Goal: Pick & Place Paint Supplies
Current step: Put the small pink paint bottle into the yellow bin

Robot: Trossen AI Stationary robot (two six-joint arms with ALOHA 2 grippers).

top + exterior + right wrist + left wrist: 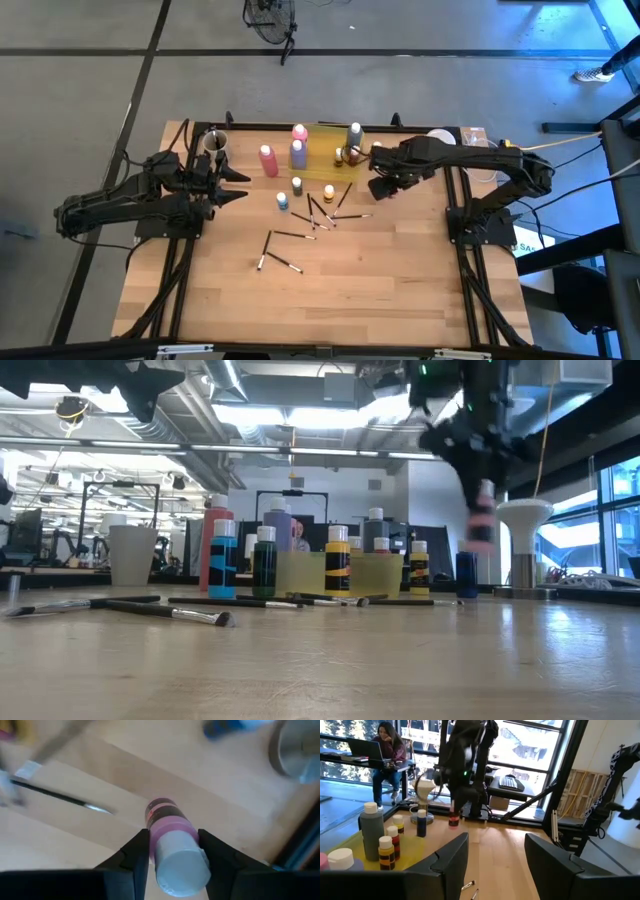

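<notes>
Midway: right pincer (172, 850) clamped on small red bottle (172, 840), lifted above tabletop (400, 280); left pincer (495, 855) apart, waiting; brushes (290, 235) unsorted

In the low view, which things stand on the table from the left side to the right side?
Pale cup → blue bottle → green bottle → yellow bottle → small yellow bottle → dark blue bottle → white funnel-shaped stand.
</notes>
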